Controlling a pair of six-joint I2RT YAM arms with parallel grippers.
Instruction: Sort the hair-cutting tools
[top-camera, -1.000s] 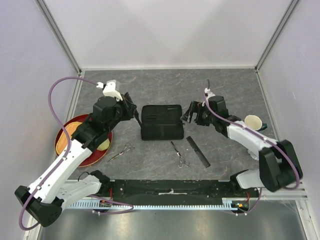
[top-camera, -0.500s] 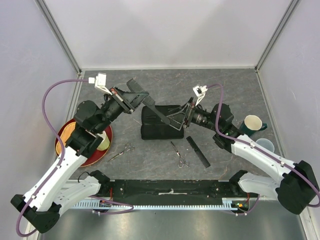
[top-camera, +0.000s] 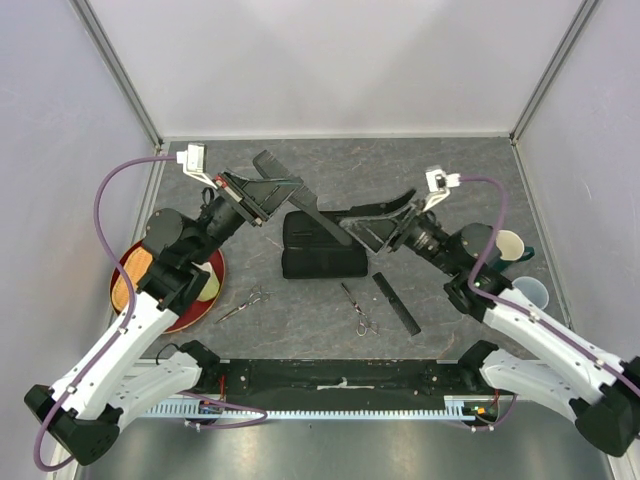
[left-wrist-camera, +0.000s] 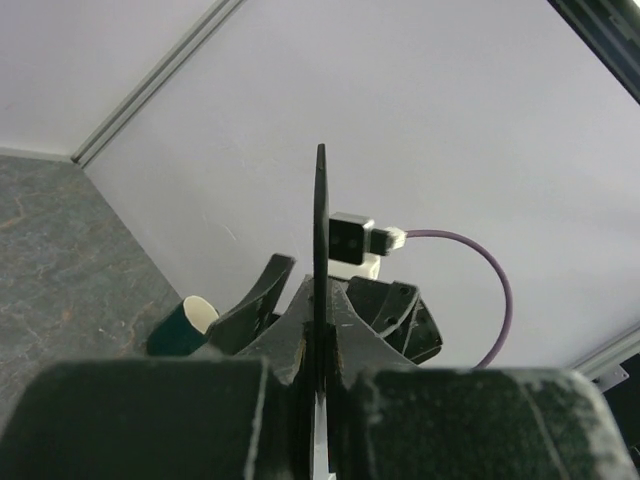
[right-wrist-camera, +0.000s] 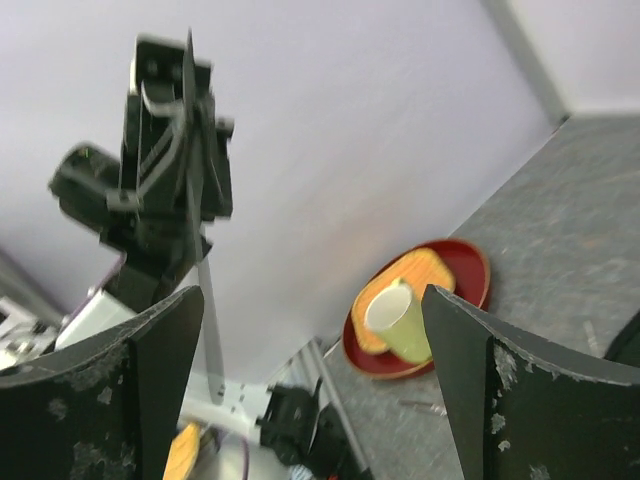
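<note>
My left gripper (top-camera: 288, 193) is raised above the table's back left and shut on a slim black comb (top-camera: 330, 226), which slants down toward the black case (top-camera: 322, 258). The left wrist view shows the comb (left-wrist-camera: 321, 230) edge-on between the fingers. My right gripper (top-camera: 380, 220) hangs open and empty above the case's right end. A straight black comb (top-camera: 396, 303) lies right of centre. One pair of silver scissors (top-camera: 358, 310) lies beside it. Another pair of scissors (top-camera: 243, 305) lies near the red tray (top-camera: 128, 262).
The red tray holds a pale yellow cup (top-camera: 207, 288), also seen in the right wrist view (right-wrist-camera: 400, 320). A cream-lined teal mug (top-camera: 506, 244) and a clear cup (top-camera: 528, 292) stand at the right. Grey walls enclose three sides.
Both grippers have risen from the case. My left gripper has come up with the black comb in it. My right gripper has lifted and moved slightly to the left.
</note>
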